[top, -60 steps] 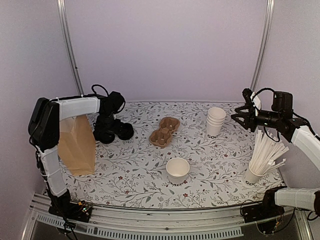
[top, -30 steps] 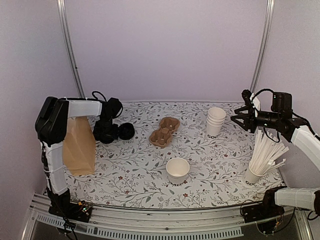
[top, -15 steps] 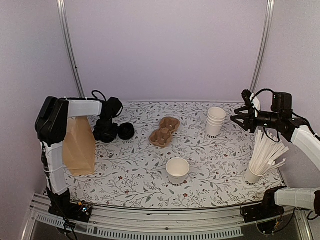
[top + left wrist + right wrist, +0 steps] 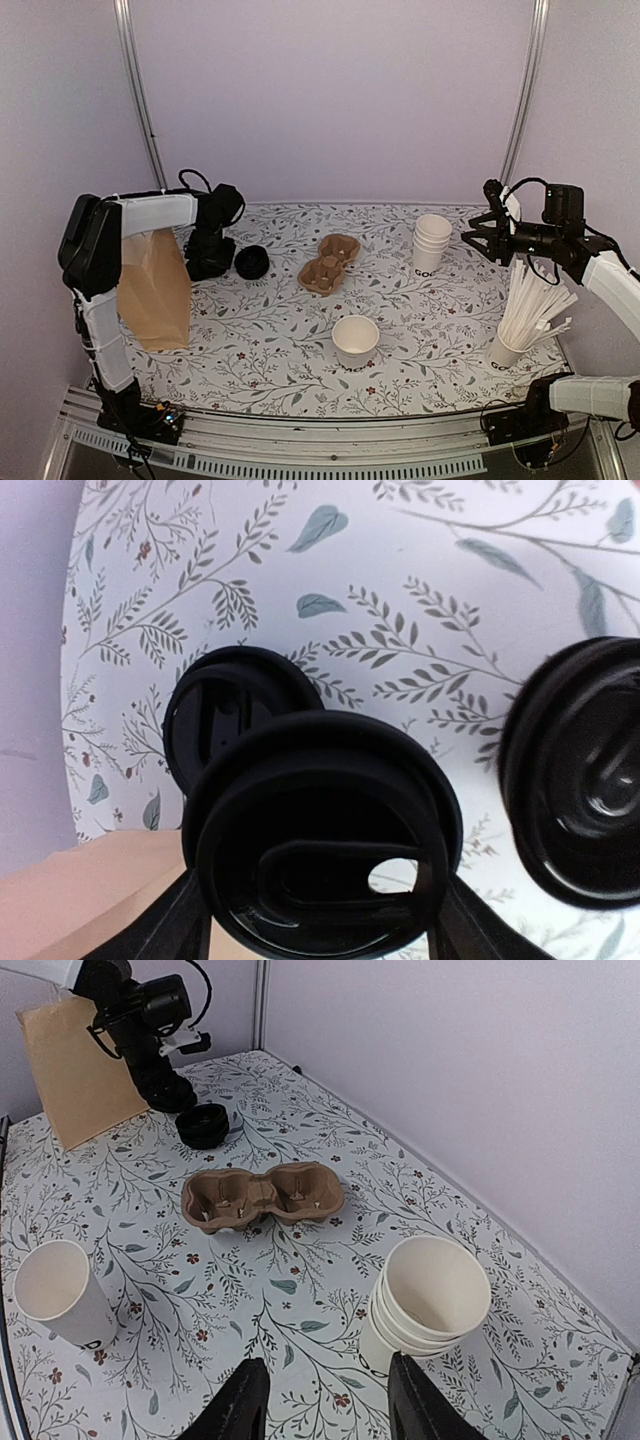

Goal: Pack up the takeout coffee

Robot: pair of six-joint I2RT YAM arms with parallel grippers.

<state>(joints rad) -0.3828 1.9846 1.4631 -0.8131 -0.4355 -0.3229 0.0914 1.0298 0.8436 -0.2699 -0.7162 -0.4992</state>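
**Paper cup (image 4: 355,341), white, no lid on**

Stood upright, mouth up, near the middle of the table (image 4: 250,345), at 6 o'clock from the cardboard carrier (image 4: 329,263). At the far left, beside the brown bag (image 4: 153,290), the left gripper (image 4: 212,265) had its jaws apparently clamped on the rim of a black lid (image 4: 320,840). Spare lids (image 4: 235,715) lay below. From those jaws the cup lay at 4 o'clock, well apart. At the far right the right gripper (image 4: 325,1405) hung with jaws apart and empty, the cup at its 8 o'clock, about as far. Judged a carry for the left arm: lid level over the cup's vertical axis.
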